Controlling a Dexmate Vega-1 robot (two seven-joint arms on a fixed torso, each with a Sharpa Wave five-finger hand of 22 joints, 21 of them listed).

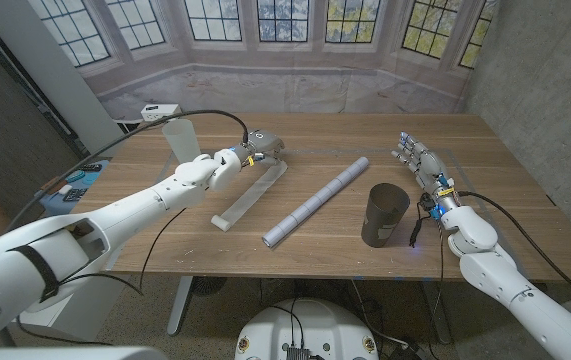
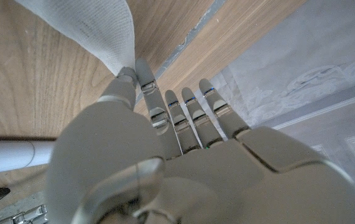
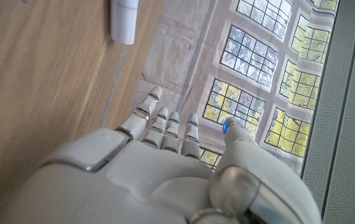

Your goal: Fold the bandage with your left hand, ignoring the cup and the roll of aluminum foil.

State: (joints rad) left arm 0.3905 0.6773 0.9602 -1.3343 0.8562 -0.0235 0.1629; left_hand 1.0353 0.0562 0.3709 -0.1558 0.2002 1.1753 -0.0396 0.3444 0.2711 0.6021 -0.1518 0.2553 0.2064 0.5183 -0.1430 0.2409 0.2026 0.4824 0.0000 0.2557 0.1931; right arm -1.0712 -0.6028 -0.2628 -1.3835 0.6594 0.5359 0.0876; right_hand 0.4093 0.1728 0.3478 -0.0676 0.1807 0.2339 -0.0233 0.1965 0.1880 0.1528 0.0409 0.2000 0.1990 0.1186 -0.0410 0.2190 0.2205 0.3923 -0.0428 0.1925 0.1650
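Far end of bandage (image 1: 252, 192) is pinched by left hand (image 1: 255, 150) between thumb and a finger; in the left wrist view the gauze corner (image 2: 102, 31) is seen running up from the fingertips (image 2: 145, 71), other fingers spread. That end is lifted off the table (image 1: 145, 240), near end lying flat toward the front edge. Grip at the far end makes sense: strip can be carried back over itself toward the near end for the fold. Fold judged as just started, no doubled layer seen yet

Foil roll (image 1: 315, 200) lies diagonally just right of the bandage, roughly parallel, not touching it. Dark cup (image 1: 385, 214) stands upright further right, between roll and right arm. Both judged clear of the fold path if the hand is kept on the strip's line

Right hand (image 1: 420, 162) is parked on the table's right side, fingers extended and apart, nothing held, well apart from the bandage. A translucent cup (image 1: 179, 136) stands behind the left forearm
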